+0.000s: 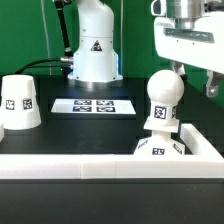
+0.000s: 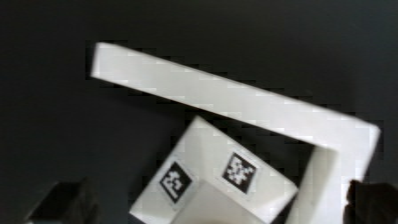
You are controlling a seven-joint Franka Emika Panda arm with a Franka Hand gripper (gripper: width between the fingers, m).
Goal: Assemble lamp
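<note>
- Standing at the exterior view's left, the shade [image 1: 19,103] is seen well apart from the gripper [image 1: 192,62], wide end down.
- The bulb [image 1: 163,99] is held upright on the base [image 1: 163,147], neck down, long axis vertical, beside the gripper and not touched.
- Nothing is gripped; jaw opening cannot be told.

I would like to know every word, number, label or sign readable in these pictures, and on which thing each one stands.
No words or numbers are readable in either view.
Arm pedestal: a black triangle sign, its symbol too small to read.
Shade, bulb, base and marker board: only black-and-white square tags, patterns without text.
Wrist view: two such tags on a white part, blurred, no text.
</note>
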